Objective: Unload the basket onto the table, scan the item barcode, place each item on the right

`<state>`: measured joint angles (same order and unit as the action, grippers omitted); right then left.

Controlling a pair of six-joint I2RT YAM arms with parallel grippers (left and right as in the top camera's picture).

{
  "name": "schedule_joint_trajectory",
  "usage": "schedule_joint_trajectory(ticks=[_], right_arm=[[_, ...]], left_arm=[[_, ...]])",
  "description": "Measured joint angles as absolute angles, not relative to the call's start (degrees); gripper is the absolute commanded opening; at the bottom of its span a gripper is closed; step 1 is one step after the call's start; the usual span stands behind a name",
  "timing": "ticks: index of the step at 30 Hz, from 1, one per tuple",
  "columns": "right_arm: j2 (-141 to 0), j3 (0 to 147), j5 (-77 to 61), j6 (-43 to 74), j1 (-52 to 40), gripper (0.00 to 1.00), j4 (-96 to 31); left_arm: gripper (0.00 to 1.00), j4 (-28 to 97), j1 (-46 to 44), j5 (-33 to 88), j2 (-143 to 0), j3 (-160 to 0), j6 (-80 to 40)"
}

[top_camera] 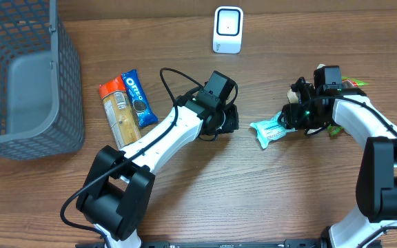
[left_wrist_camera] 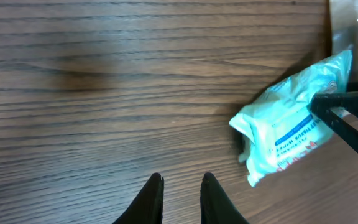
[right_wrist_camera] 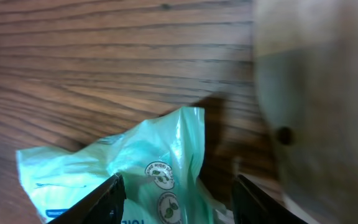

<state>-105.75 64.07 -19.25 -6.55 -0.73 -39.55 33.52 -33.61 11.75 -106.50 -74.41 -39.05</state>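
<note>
A teal wipes packet (top_camera: 267,131) lies flat on the wooden table, right of centre. My right gripper (top_camera: 287,118) is at its right end. In the right wrist view it (right_wrist_camera: 177,196) stands open, its fingers wide apart astride the packet (right_wrist_camera: 160,162), with a gap showing beside the right finger. My left gripper (top_camera: 231,118) hovers just left of the packet. In the left wrist view it (left_wrist_camera: 181,183) is narrowly open over bare wood with nothing between its fingers; the packet (left_wrist_camera: 291,130) lies ahead to the right, with the right arm's black fingers (left_wrist_camera: 344,98) on it. The white scanner (top_camera: 227,29) stands at the back centre.
A grey mesh basket (top_camera: 67,83) fills the far left. Beside it lie a blue Oreo pack (top_camera: 138,96) and an orange cracker pack (top_camera: 119,114). Something green (top_camera: 353,83) shows behind the right arm. A blurred tan shape (right_wrist_camera: 316,112) fills the right of the right wrist view.
</note>
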Motion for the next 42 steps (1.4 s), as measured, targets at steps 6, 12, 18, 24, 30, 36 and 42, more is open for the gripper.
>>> schedule_joint_trajectory(ticks=[6,12,18,24,30,36,42], right_arm=[[-106.89,63.61,-27.35,-9.02,-0.73,0.35,-40.12],[-107.26,63.35,-32.77,-9.72,-2.61,0.35,-40.91],[-107.33,63.31,-34.28,-8.54,-10.59,0.43,-37.04],[-107.33,64.18,-35.62,1.98,-15.44,0.64,-32.49],[-106.87,69.82,-34.87,10.76,-12.99,0.65,-39.86],[-103.68,71.09,-32.99,14.66,-8.08,0.26,-52.47],[-103.63,68.88,-28.47,16.56,-7.60,0.09,-53.39]], left_arm=[[0.14,36.34,-33.17,9.17,-106.50,-74.43,-38.98],[0.14,38.28,-31.35,8.05,-106.50,-74.43,-37.30],[0.13,39.27,-31.09,7.66,-106.50,-74.43,-35.35],[0.09,41.08,-30.83,7.68,-106.50,-74.43,-34.33],[0.08,44.69,-29.54,7.99,-106.50,-74.48,-34.00],[0.04,46.26,-29.36,10.15,-106.50,-74.46,-33.21],[0.04,45.30,-29.74,11.77,-106.52,-74.46,-33.76]])
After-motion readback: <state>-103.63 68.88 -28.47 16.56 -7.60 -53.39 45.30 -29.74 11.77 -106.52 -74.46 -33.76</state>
